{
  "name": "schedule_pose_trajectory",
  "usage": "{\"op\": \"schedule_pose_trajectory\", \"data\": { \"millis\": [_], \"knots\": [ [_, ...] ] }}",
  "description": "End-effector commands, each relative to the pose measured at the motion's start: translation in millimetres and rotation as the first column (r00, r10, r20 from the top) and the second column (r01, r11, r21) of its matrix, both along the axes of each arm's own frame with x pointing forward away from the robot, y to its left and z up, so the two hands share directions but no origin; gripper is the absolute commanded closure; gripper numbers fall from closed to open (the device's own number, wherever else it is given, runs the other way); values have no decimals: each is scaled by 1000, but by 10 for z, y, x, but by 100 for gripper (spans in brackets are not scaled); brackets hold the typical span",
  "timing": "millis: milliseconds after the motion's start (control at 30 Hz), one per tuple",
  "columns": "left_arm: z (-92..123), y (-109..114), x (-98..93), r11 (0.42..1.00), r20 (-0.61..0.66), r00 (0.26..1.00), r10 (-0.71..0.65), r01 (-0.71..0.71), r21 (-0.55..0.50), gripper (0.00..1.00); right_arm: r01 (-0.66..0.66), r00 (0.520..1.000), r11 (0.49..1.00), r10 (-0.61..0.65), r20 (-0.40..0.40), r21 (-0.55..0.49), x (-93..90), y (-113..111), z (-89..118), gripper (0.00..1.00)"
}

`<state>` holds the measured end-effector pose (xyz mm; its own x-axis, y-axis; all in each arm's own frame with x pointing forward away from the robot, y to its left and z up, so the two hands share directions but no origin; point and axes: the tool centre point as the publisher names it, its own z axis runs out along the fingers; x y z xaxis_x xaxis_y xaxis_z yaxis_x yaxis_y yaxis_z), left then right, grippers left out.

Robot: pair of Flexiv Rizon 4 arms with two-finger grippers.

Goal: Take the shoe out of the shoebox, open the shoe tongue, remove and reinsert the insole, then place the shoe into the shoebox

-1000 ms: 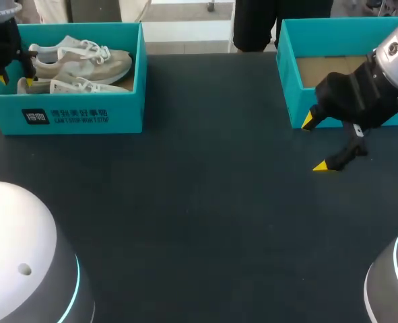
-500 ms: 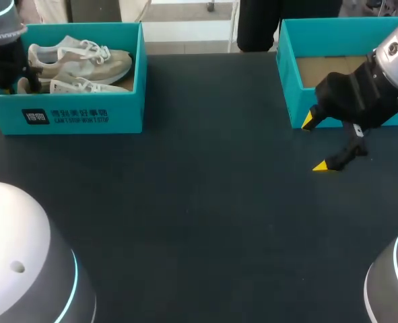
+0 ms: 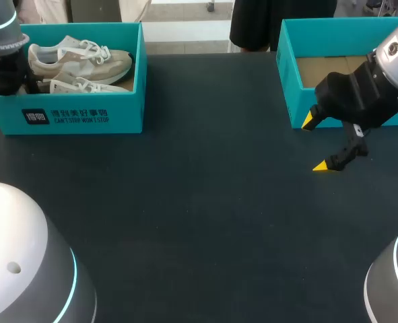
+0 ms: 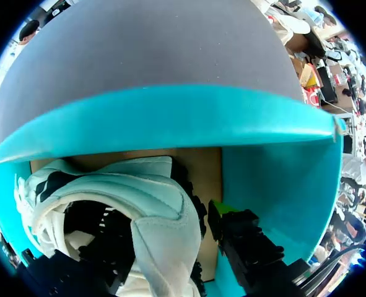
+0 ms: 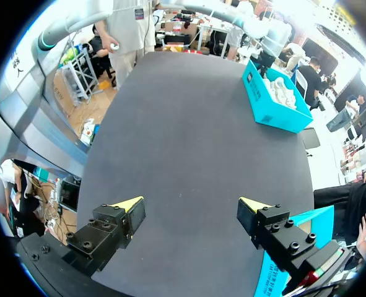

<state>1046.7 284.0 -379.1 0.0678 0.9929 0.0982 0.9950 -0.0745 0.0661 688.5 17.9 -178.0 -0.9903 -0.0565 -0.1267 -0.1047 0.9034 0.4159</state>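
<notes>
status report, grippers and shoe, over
Left gripper down in shoebox at shoe heel, grip unclear. Right gripper open over table. Shoe not yet out. Second shoe alongside.

We have one dark matte table (image 3: 205, 195). Directly on it sit two teal boxes. The shoebox (image 3: 84, 118) is at our far left, with print on its near wall. A second open box (image 3: 287, 87) is at our far right, its brown floor showing. They're well apart from each other.
</notes>
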Motion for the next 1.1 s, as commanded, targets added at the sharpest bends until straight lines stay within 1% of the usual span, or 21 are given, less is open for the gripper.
{"op": "schedule_pose_trajectory", "data": {
  "millis": [33, 67, 133, 167, 200, 267, 433, 533, 567, 600, 667, 700, 767, 933, 1000, 1067, 1100],
  "knots": [
    [-52, -3, 62, 1000, -6, 1000, -2, 3, 16, 53, 0, 1000, 1000, 0, -4, -3, 24, 17, -10, 0],
    [-53, 0, 61, 1000, -6, 1000, -3, 3, 17, 58, 0, 1000, 1000, 0, -4, -3, 24, 17, -10, 0],
    [-48, 11, 59, 1000, -8, 1000, -3, 3, 21, 64, 0, 1000, 1000, 0, -4, -3, 24, 17, -10, 0],
    [-43, 19, 55, 1000, -7, 1000, -3, 4, 22, 70, 0, 1000, 1000, 0, -4, -3, 24, 17, -10, 0],
    [-32, 26, 51, 1000, -6, 1000, -4, 4, 23, 73, 0, 1000, 1000, 0, -4, -3, 24, 17, -10, 0],
    [10, 45, 38, 1000, -2, 1000, -7, 7, 28, 100, 0, 1000, 1000, 0, -4, -3, 24, 17, -10, 0],
    [195, 94, 2, 998, 11, 1000, -29, 28, 50, 100, 0, 1000, 1000, 0, -4, -3, 24, 17, -10, 0],
    [344, 122, -19, 996, -8, 999, -43, 43, 77, 100, 0, 1000, 1000, 0, -4, -3, 24, 17, -10, 0],
    [405, 130, -20, 995, -47, 998, -43, 47, 90, 100, 0, 1000, 1000, 0, -4, -3, 24, 17, -10, 0],
    [463, 140, -24, 994, -42, 998, -43, 47, 96, 100, 0, 1000, 1000, 0, -4, -3, 24, 17, -10, 0],
    [590, 157, -22, 993, -59, 998, -34, 41, 113, 100, 0, 1000, 1000, 0, -4, -3, 24, 17, -10, 0],
    [664, 171, -18, 994, -46, 999, -20, 25, 106, 100, 0, 1000, 1000, 0, -4, -3, 24, 17, -10, 0],
    [812, 194, -5, 994, -60, 998, -10, 16, 110, 100, 0, 1000, 1000, 0, -4, -3, 24, 17, -10, 0],
    [1148, 253, 47, 993, -22, 999, 40, -38, 112, 100, 0, 1000, 1000, 0, -4, -3, 24, 17, -10, 0],
    [1289, 284, 63, 992, -38, 997, 60, -56, 112, 100, 0, 1000, 1000, 0, -4, -3, 24, 17, -10, 0],
    [1441, 315, 68, 993, -97, 991, 88, -80, 88, 100, 0, 1000, 1000, 0, -4, -3, 24, 17, -10, 0],
    [1511, 329, 67, 992, -126, 988, 90, -78, 97, 100, 0, 1000, 1000, 0, -4, -3, 24, 17, -10, 0]
  ]
}}
